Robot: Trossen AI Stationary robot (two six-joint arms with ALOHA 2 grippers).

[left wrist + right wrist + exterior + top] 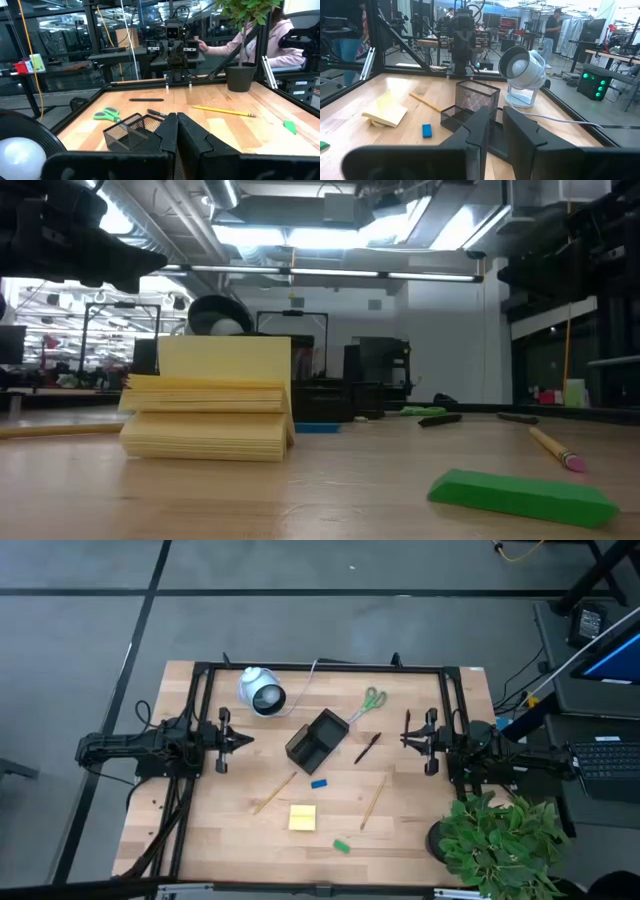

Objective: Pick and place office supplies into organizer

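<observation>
Mesh organizer [316, 738] mid-table, empty; scissors [368, 704], two pens, pencils [274, 793], sticky-note pad [302, 817], blue block [318, 782], green block [341, 846] loose around it; left gripper [243, 739] pressed together, right gripper [407, 738] slightly parted, both empty; risk: flat pencils may slip a pinch.

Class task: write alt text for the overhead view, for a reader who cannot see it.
A black mesh organizer sits mid-table on a wooden table amid scattered green-handled scissors, two black pens, two pencils, yellow sticky-note pad and small blue and green blocks. Both dark grippers wait at the sides, empty.
</observation>
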